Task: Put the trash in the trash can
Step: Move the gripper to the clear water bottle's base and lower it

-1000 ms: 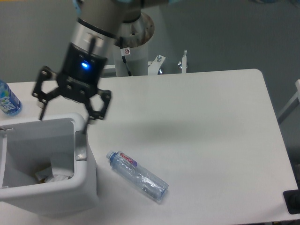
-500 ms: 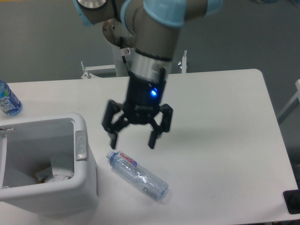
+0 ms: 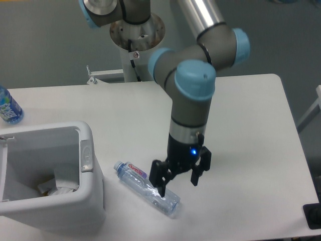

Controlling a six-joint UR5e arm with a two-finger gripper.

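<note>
Clear bottle (image 3: 145,188) flat beside bin (image 3: 60,208)

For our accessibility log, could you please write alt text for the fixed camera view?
A robot arm's open claw hovers low over a clear plastic bottle lying on a white table. At left, a white trash can holds crumpled white paper; a blue-labelled bottle stands at the table's far-left edge.

Even cool overhead light, soft faint shadows; slightly grainy, mild blur
</note>
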